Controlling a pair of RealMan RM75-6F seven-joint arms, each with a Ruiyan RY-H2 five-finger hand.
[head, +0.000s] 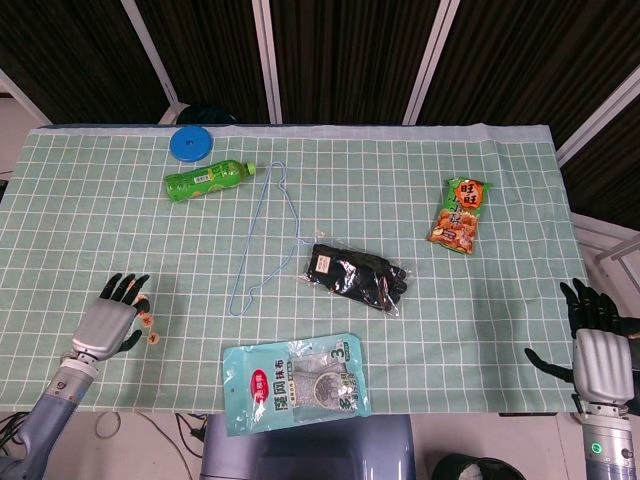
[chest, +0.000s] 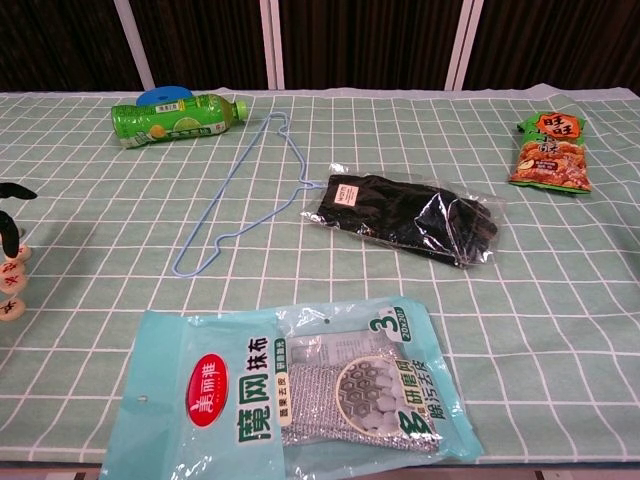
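On the green checked tablecloth (head: 500, 180) we take the packet of dish cloths (head: 295, 384) at the near edge as our landmark. Far to its left our left hand (head: 108, 317) hovers with fingers spread, holding nothing, its fingertips (head: 130, 288) over the far end of a short row of round wooden game pieces (head: 149, 328). The row runs lengthwise away from us, just right of that hand. Our right hand (head: 598, 352), also spread and empty, sits well right of the packet, much farther from the pieces.
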